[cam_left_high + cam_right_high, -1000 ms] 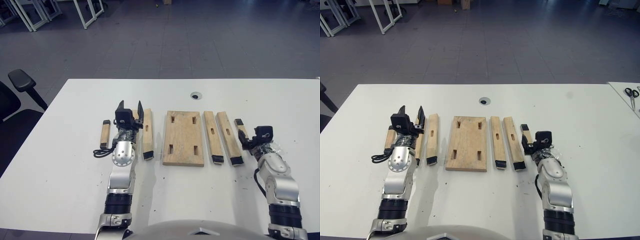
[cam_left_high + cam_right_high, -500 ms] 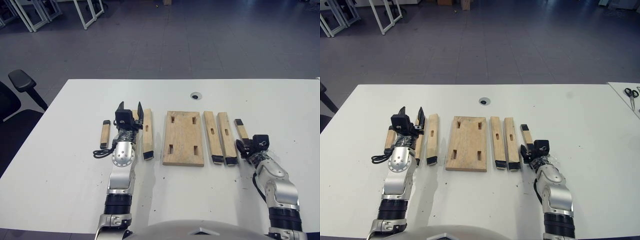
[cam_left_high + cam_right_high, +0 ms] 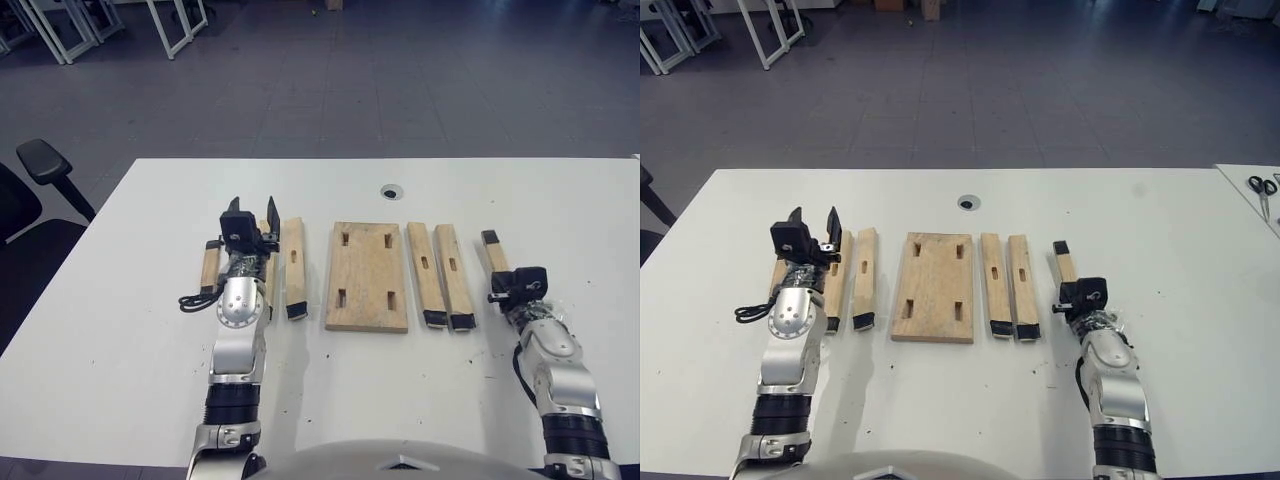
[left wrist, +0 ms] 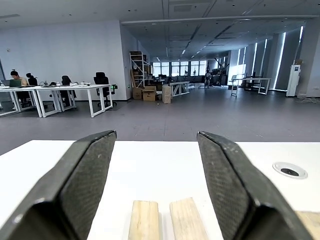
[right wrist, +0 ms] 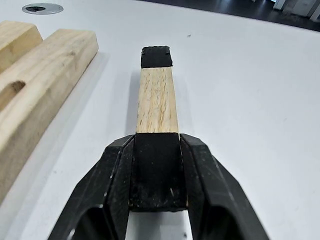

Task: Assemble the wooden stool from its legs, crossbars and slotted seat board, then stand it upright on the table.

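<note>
R gripper (image 5: 157, 145): clenched on black-capped near end of R crossbar (image 5: 157, 105), one finger (image 5: 117, 170) each side, pads flat vs. the cap. Crossbar flat on table (image 3: 560, 200), other black cap pointing away from robot, bare wood between caps.

Just L of crossbar, w/ a strip of bare table between: R leg pair (image 3: 452, 275), side by side with a narrow gap, slots up, black caps toward robot.

Next L: seat board (image 3: 366, 275), flat, 4 slots showing, near the pair but apart.

L gripper (image 3: 814, 222): released, fingers (image 4: 87, 175) spread wide, nothing between them. Sits over far part of L pieces; not touching wood.

Beside it, toward board: inner L leg (image 3: 293, 265), slot up, black cap toward robot. Outer L leg (image 3: 270, 290) close alongside, mostly hidden by the wrist.

Seen from L wrist: 2 pale wood ends (image 4: 144, 220) side by side below the finger gap.

Outermost L: L crossbar (image 3: 209, 265), flat, apart from the legs.

Black cable loop (image 3: 190, 300) hanging from L wrist.

Round grommet (image 3: 391, 191) in table beyond board.

Scissors (image 3: 1262, 185) on neighbouring table, far R.
</note>
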You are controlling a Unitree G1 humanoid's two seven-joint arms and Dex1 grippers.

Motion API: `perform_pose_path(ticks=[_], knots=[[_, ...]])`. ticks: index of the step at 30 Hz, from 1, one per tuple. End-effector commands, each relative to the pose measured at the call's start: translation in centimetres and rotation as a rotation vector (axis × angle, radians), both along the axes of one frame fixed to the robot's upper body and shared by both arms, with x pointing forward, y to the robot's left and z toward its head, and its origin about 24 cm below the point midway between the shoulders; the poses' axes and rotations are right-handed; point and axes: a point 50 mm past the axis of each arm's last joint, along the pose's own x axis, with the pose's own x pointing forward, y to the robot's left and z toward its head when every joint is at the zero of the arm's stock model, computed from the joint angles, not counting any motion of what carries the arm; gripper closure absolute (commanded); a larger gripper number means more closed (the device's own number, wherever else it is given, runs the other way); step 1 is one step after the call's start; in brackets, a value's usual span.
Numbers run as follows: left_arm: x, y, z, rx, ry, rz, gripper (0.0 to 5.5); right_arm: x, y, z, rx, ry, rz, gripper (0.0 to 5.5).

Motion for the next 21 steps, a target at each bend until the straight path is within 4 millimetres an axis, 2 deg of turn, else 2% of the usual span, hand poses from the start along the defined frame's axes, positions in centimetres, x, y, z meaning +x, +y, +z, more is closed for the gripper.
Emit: perform_pose_path(ticks=[1, 3, 6, 8, 11, 13, 15, 21], knots=[[1.6, -1.7, 0.3, -0.444, 0.125, -0.117, 2.08, 3.0, 2.4, 5.4, 0.009, -0.213, 0.186, 4.22], [1.8, -3.5, 0.8, -0.668, 0.167, -0.281, 1.82, 3.3, 4.4, 6.5, 0.039, -0.252, 0.293, 4.22], [0.9, -5.6, 1.0, -0.986, 0.256, -0.484, 1.23, 2.5, 7.7, 7.6, 0.102, -0.285, 0.451, 4.22], [0.0, -6.7, 1.4, -1.127, 0.298, -0.596, 1.20, 1.9, 9.2, 8.3, 0.132, -0.302, 0.535, 4.22], [-1.4, -8.4, 3.0, -1.287, 0.297, -0.805, 1.20, 1.0, 10.5, 8.6, 0.197, -0.297, 0.628, 4.22], [-2.2, -9.1, 3.8, -1.292, 0.318, -0.912, 1.20, 0.6, 10.9, 8.9, 0.230, -0.306, 0.661, 4.22], [-2.3, -9.4, 3.9, -1.275, 0.338, -0.938, 1.20, 0.2, 11.4, 9.0, 0.244, -0.306, 0.703, 4.22], [-2.1, -10.3, 3.4, -1.132, 0.391, -0.901, 1.20, -0.6, 12.2, 9.1, 0.247, -0.294, 0.772, 4.22]])
